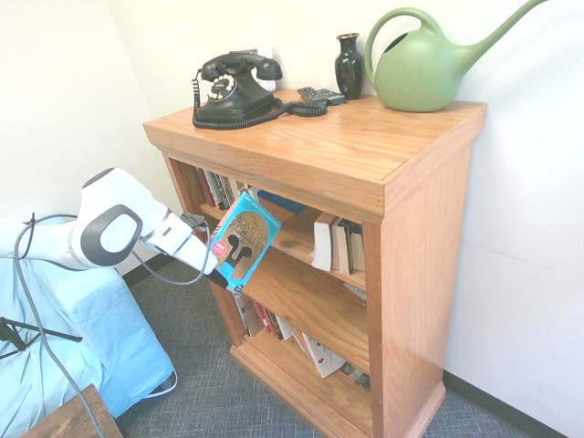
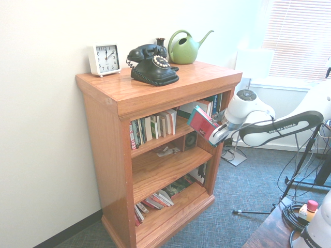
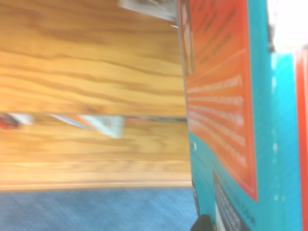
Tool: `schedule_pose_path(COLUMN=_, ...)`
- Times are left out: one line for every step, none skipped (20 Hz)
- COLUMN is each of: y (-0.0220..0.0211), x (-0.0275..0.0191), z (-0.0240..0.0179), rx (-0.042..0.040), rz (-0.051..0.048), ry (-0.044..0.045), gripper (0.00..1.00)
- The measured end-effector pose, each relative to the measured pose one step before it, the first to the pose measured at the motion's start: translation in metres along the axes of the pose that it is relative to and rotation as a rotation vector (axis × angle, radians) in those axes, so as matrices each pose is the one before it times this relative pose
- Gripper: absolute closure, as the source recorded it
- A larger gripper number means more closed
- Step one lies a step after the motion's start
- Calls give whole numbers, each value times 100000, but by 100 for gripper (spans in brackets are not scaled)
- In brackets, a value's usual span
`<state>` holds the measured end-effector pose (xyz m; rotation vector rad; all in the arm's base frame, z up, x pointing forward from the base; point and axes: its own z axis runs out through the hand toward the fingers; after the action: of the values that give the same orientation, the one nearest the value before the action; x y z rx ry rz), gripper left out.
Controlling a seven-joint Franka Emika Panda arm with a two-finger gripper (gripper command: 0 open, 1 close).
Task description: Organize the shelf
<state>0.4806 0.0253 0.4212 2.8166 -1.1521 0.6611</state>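
1. A waist-high oak shelf point(image 1: 365, 155) stands against a white wall, with three tiers and a thick overhanging top.
2. On its top sit a black rotary telephone point(image 1: 235, 88), a dark vase point(image 1: 349, 66), a green watering can point(image 1: 424, 64) and, seen from the second exterior view, a white clock point(image 2: 104, 59).
3. The white arm reaches in from 9 o'clock in the first exterior view. Its gripper point(image 1: 217, 271) is clamped tight on the lower corner of a turquoise book point(image 1: 243, 239), which has an orange-red back cover.
4. The book hangs in the air just in front of the bookcase, at the height of the gap between the top and middle tiers.
5. Its long axis is tilted, the upper end leaning toward 1 o'clock and into the opening.
6. The free stretch of the middle tier point(image 1: 310, 297) lies toward 4 o'clock from the book, while upright books point(image 1: 338, 245) fill the top tier at 3 o'clock.
7. Judging by this, the book would need to travel deeper toward the bookcase to be shelved.
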Motion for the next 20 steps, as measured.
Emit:
schedule_pose_path(y=-519, x=435, z=502, rx=1055, rz=-441, ry=-2161, gripper=100)
schedule_pose_path(y=-482, x=392, z=502, rx=827, rz=-554, ry=-1443, gripper=100)
schedule_pose_path(y=-477, x=362, z=440, rx=586, rz=-159, ry=-853, gripper=100)
schedule_pose_path(y=-446, x=306, z=358, rx=619, rz=-96, ry=-487, gripper=100)
schedule_pose_path(y=-425, x=247, z=297, rx=728, rz=-109, ry=-291, gripper=100)
schedule_pose_path(y=-421, x=295, z=157, rx=984, rz=-118, ry=166, gripper=100)
schedule_pose_path(y=-299, x=253, z=130, rx=993, rz=76, ry=381, gripper=100)
schedule_pose_path(y=-296, x=304, z=52, rx=1291, rz=86, ry=756, gripper=100)
schedule_pose_path(y=-237, x=247, z=93, rx=1283, rz=-157, ry=775, gripper=100)
schedule_pose_path(y=-194, x=178, z=144, rx=1314, rz=-285, ry=756, gripper=100)
schedule_pose_path(y=-179, x=92, z=263, rx=1175, rz=-458, ry=722, gripper=100)
schedule_pose_path(y=-112, x=-29, z=341, rx=872, rz=-783, ry=693, gripper=100)
schedule_pose_path(y=-83, x=-48, z=374, rx=713, rz=-1012, ry=752, gripper=100)
schedule_pose_path(y=-32, x=-53, z=405, rx=345, rz=-822, ry=747, gripper=100)
schedule_pose_path(y=-52, x=-39, z=427, rx=200, rz=-539, ry=854, gripper=100)
schedule_pose_path(y=-98, x=-32, z=371, rx=-89, rz=-347, ry=576, gripper=100)
schedule_pose_path(y=-187, x=-6, z=209, rx=-4, rz=-197, ry=692, gripper=100)
schedule_pose_path(y=-215, x=20, z=76, rx=-91, rz=-72, ry=549, gripper=100)
schedule_pose_path(y=-193, x=-6, z=22, rx=35, rz=172, ry=295, gripper=100)
schedule_pose_path(y=-151, x=40, z=9, rx=123, rz=192, ry=165, gripper=100)
